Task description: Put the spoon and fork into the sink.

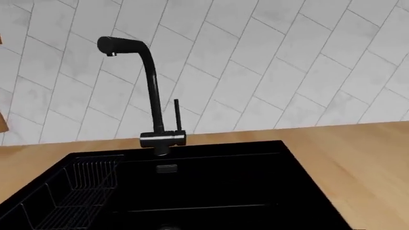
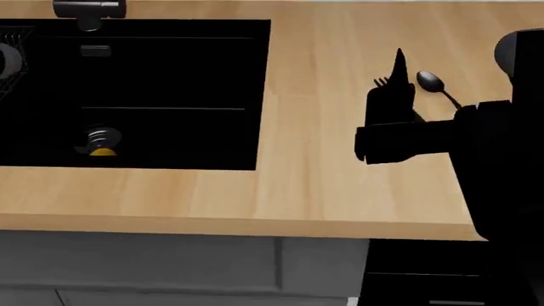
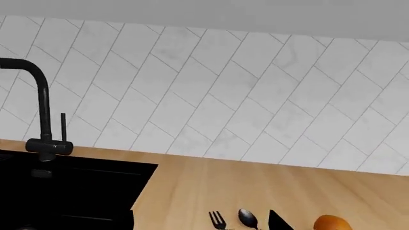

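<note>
Shiny oval-bowled spoon [image 2: 430,81] and dark four-tined fork [image 2: 381,81] lie right of black recessed sink [image 2: 259,95]; right gripper [image 2: 398,76] beside them, grip state unclear; no readable writing

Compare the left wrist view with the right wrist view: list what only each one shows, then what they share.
Only the left wrist view shows the wire rack inside the sink and the faucet's spout tip.

Only the right wrist view shows the fork, the spoon beside it, an orange fruit and two dark fingertips, all near the counter's near edge of that picture.

Both show the black faucet with its thin lever, the black sink, the wooden countertop and the white tiled wall.
</note>
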